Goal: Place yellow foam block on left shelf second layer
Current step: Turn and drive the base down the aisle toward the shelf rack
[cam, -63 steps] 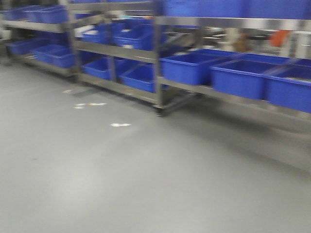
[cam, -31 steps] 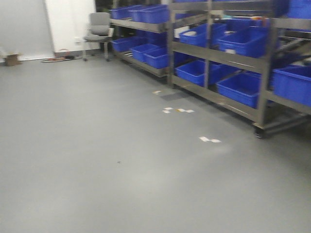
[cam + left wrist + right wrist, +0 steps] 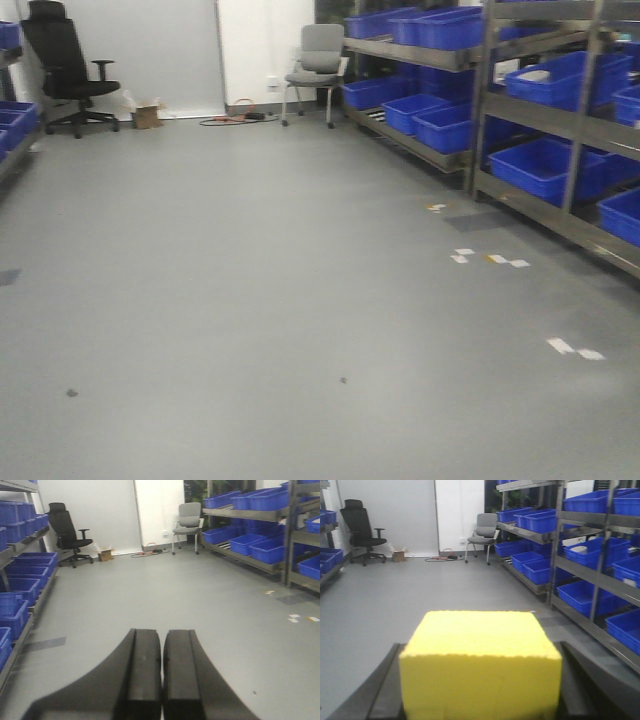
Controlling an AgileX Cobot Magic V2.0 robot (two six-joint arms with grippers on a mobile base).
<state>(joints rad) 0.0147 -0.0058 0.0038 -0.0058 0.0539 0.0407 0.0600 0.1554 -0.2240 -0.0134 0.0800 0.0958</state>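
The yellow foam block [image 3: 480, 665] fills the lower middle of the right wrist view, held between the two black fingers of my right gripper [image 3: 481, 652], which is shut on its sides. My left gripper [image 3: 162, 640] is shut with nothing in it, its pads nearly touching, and points down the aisle. The left shelf [image 3: 20, 580], with rows of blue bins on its layers, runs along the left edge of the left wrist view. Only its corner [image 3: 12, 120] shows in the front view. Neither gripper appears in the front view.
A metal rack with blue bins [image 3: 560, 110] lines the right side of the aisle. A black office chair [image 3: 65, 65], a grey chair [image 3: 320, 60], a small cardboard box [image 3: 147, 116] and floor cables stand by the far white wall. Tape marks [image 3: 490, 258] dot the grey floor.
The front view has swung to the left. The right rack slid toward the right edge, and the far wall, both chairs and the left shelf's corner came into view.
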